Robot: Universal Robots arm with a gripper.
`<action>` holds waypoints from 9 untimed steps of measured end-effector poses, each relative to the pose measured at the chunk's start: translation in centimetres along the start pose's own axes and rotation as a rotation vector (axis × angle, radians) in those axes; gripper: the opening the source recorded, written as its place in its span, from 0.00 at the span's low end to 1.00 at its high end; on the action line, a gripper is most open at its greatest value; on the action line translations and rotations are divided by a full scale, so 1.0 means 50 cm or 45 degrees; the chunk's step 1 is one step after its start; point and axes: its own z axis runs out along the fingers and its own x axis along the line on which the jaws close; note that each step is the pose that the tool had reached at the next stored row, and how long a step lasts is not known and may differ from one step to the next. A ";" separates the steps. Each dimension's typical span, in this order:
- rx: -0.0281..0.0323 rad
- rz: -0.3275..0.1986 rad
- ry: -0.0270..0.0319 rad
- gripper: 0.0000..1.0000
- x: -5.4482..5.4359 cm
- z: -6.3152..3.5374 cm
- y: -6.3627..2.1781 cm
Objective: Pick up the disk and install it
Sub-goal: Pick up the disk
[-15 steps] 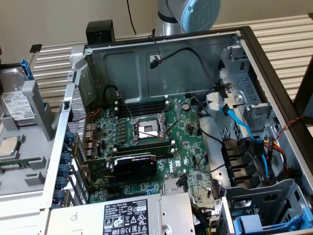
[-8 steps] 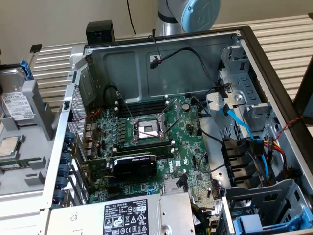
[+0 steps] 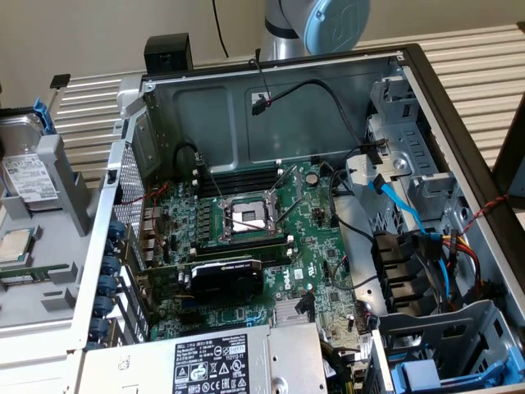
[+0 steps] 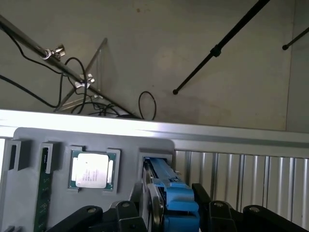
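Beside the open computer case (image 3: 459, 148), on the exterior view's left, the disk (image 3: 25, 168) is standing in a slot of a grey holder (image 3: 70, 176) on the slatted tabletop (image 3: 484, 57). Its blue carrier frame is pointing upward. A processor chip (image 3: 15, 245) is lying in a neighbouring pocket of the same holder.

Seen from the wrist, the claw (image 4: 169, 220) is standing partly wide, with its black fingers (image 4: 212, 215) reaching to either side of the blue frame. Whether they are touching the frame I cannot tell, and they are not clamping it.

As I am judging it, the task is only at the pick-up stage. The disk is sitting fully in its holder, not yet lifted. Nothing is occupying the claw, and the installing inside the case is not yet done.
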 end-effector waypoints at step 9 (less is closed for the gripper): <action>0.0002 0.002 -0.0005 0.50 0.001 0.000 0.000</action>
